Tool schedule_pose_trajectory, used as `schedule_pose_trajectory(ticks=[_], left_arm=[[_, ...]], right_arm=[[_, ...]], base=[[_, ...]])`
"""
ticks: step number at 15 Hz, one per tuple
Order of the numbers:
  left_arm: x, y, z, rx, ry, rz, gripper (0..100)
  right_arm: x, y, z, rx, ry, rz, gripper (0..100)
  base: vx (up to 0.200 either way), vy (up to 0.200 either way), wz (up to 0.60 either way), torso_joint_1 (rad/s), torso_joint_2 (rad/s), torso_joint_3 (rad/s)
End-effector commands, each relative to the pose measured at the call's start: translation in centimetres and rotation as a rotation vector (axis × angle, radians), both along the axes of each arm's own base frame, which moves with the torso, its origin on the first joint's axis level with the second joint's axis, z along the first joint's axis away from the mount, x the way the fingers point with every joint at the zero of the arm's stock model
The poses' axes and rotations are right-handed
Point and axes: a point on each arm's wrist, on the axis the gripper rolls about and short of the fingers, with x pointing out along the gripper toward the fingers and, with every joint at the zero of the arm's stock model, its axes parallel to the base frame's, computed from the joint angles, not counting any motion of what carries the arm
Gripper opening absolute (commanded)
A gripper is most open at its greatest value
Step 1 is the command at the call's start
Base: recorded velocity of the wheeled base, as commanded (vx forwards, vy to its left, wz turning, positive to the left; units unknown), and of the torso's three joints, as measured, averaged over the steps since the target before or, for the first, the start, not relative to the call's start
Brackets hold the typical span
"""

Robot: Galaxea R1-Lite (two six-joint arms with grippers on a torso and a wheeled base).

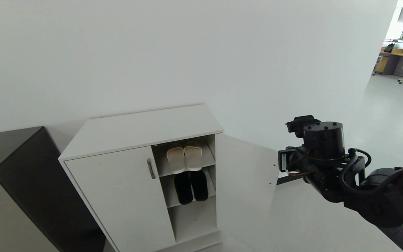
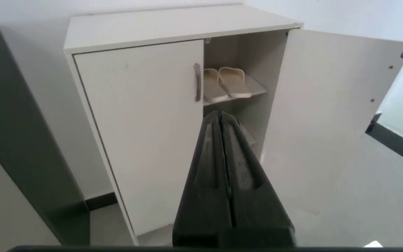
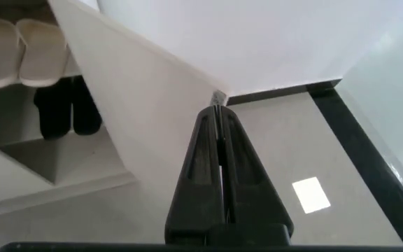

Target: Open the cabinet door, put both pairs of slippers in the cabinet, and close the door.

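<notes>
Both pairs sit in the cabinet [image 1: 142, 129], white slippers [image 1: 184, 158] above black slippers [image 1: 191, 187] (so loading looks finished); we judge only shutting the open door [image 1: 245, 175] is left. Our right gripper [image 3: 219, 117], fingers pressed together and empty, is at the door's outer edge, perhaps touching; the left gripper [image 2: 219, 120] is likewise closed.

No readable text, labels or numbers on cabinet [image 1: 124, 182]; none on slippers or walls

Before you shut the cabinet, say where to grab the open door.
Grip the open door by its free vertical edge, coming from the right, beside the right gripper. Swung wide, that thin edge stands bare and faces the gripper.
</notes>
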Motion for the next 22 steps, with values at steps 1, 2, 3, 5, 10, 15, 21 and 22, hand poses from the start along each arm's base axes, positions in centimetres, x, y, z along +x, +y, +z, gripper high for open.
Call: schedule_pose_trajectory(ticks=[1, 2, 3, 5, 10, 15, 21, 22], left_arm=[[0.0, 0.0, 0.0, 0.000, 0.002, 0.001, 0], [0.0, 0.0, 0.0, 0.000, 0.002, 0.001, 0], [0.0, 0.0, 0.0, 0.000, 0.002, 0.001, 0], [0.0, 0.0, 0.0, 0.000, 0.002, 0.001, 0], [0.0, 0.0, 0.0, 0.000, 0.002, 0.001, 0], [0.0, 0.0, 0.0, 0.000, 0.002, 0.001, 0], [0.0, 0.0, 0.0, -0.001, 0.002, 0.001, 0], [0.0, 0.0, 0.0, -0.001, 0.002, 0.001, 0]], right_arm=[[2.5, -0.4, -0.8, -0.002, 0.034, -0.017, 0], [3.5, -0.7, -0.6, 0.006, 0.049, -0.017, 0], [4.3, -0.7, 0.0, 0.037, 0.057, -0.013, 0], [6.1, -0.8, 1.2, 0.073, 0.114, 0.020, 0], [10.4, -0.2, -0.9, 0.087, 0.160, 0.002, 0], [12.3, 0.1, -2.6, 0.083, 0.169, -0.011, 0], [12.1, 0.7, -3.7, 0.068, 0.198, 0.001, 0], [11.8, 0.9, -3.7, 0.066, 0.201, 0.008, 0]], base=[[0.000, 0.000, 0.00, 0.000, 0.00, 0.000], [0.000, 0.000, 0.00, 0.000, 0.00, 0.000], [0.000, 0.000, 0.00, 0.000, 0.00, 0.000], [0.000, 0.000, 0.00, 0.000, 0.00, 0.000], [0.000, 0.000, 0.00, 0.000, 0.00, 0.000], [0.000, 0.000, 0.00, 0.000, 0.00, 0.000], [0.000, 0.000, 0.00, 0.000, 0.00, 0.000], [0.000, 0.000, 0.00, 0.000, 0.00, 0.000]])
